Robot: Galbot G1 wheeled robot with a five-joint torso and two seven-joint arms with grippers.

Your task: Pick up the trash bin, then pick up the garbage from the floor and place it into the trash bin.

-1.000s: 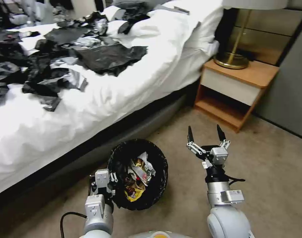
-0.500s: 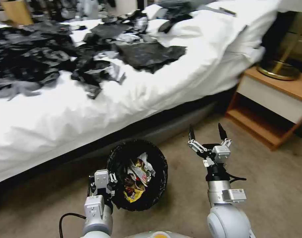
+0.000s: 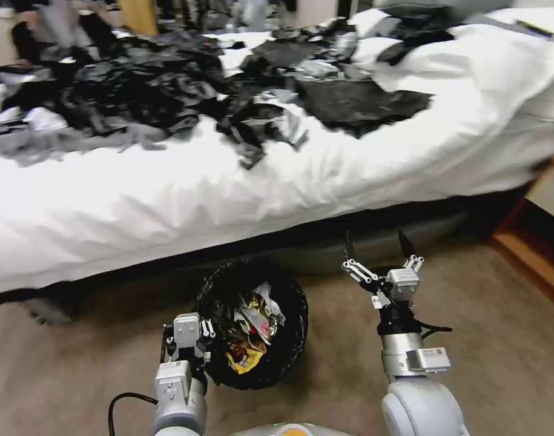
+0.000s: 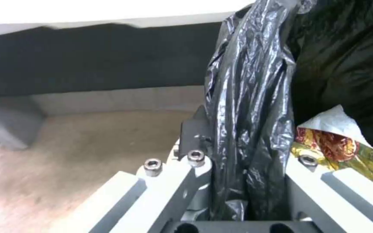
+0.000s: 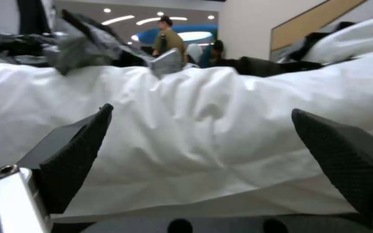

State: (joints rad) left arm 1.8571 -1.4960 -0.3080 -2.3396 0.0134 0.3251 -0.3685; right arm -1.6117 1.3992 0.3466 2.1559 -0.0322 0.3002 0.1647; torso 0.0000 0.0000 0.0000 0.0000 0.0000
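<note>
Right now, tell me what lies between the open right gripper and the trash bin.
Bare carpet, in the head view. The right gripper hangs open beside the trash bin, apart from it.

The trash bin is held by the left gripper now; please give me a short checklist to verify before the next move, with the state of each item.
1. Left gripper clamped on the trash bin rim, over the black liner: ok.
2. Garbage sits inside the bin, wrappers visible: ok.
3. Right gripper open and holding nothing: ok.
4. Right gripper apart from the bed: cannot tell; the bed is close before it in the right wrist view.
5. Garbage left on the carpet: none seen in the head view, but elsewhere cannot tell.
</note>
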